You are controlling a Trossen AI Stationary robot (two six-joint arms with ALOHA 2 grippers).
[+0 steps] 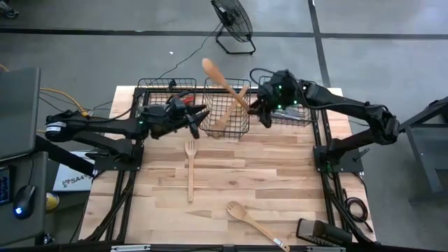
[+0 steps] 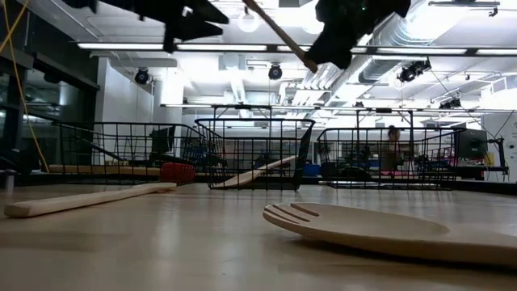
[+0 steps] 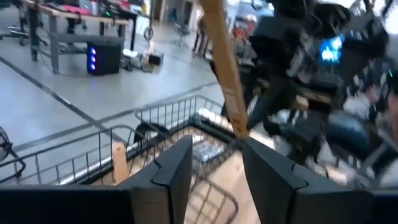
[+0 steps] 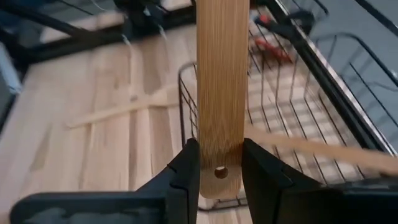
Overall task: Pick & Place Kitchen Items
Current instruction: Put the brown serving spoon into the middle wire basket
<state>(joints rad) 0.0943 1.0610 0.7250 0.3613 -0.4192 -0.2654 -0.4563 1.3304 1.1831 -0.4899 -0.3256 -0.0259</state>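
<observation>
My right gripper [image 1: 260,110] is shut on a pale wooden spoon [image 1: 225,84] held above the middle wire basket [image 1: 228,129]; the spoon's head [image 1: 209,66] points to the table's far left. My left gripper [image 1: 198,120] hovers open just left of that basket, touching nothing; its wrist view shows the spoon's handle [image 3: 224,74] ahead of it. A second wooden utensil [image 1: 227,115] lies slanted inside the middle basket. A wooden fork [image 1: 190,168] lies flat on the table. Another wooden utensil [image 1: 253,222] lies near the near edge. My right gripper pinches the spoon's handle at its free end [image 4: 221,163], just above the hanging hole, between its two fingers [image 4: 186,174]. The fingers come from the table's right, and the handle runs on forward past them. The spoon is lifted clear and tilted, head highest.
Three black wire baskets stand in a row along the far edge; the left one [image 2: 121,153] holds something red [image 2: 176,171], the right one [image 1: 297,115] sits under my right arm. A floor fan [image 1: 234,24] stands beyond the table. Bare wood [image 1: 280,175] spans the table's middle.
</observation>
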